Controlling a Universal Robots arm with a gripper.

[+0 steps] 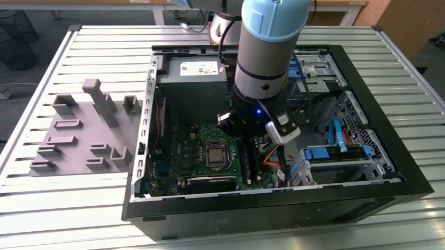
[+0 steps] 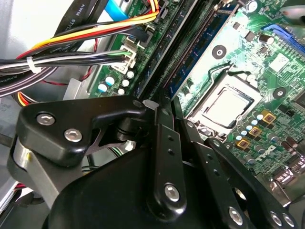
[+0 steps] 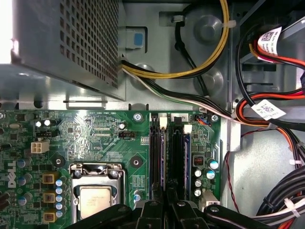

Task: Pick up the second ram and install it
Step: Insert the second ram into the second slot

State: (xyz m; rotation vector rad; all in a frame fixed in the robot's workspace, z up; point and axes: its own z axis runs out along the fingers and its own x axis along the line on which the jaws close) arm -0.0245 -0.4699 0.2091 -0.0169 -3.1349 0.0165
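My gripper (image 1: 238,127) is low inside the open PC case (image 1: 389,172), over the memory slots (image 3: 167,152) to the exterior view's right of the CPU socket (image 1: 217,154). The second ram (image 2: 199,51), a slim blue-green stick with dark chips, stands on edge along the slots. It runs straight in under my fingertips (image 2: 151,103). In both wrist views the black fingers sit close together over the slot line, and the gripper (image 3: 167,202) looks shut on the stick's top edge. The linkage hides the near end of the stick.
Bundles of black, yellow, red and orange cables (image 3: 267,109) run close beside the slots. The grey power supply (image 1: 193,78) sits at the case's far end and blue drive brackets (image 1: 326,153) at the exterior view's right. A grey parts fixture (image 1: 87,130) lies on the slatted table outside the case.
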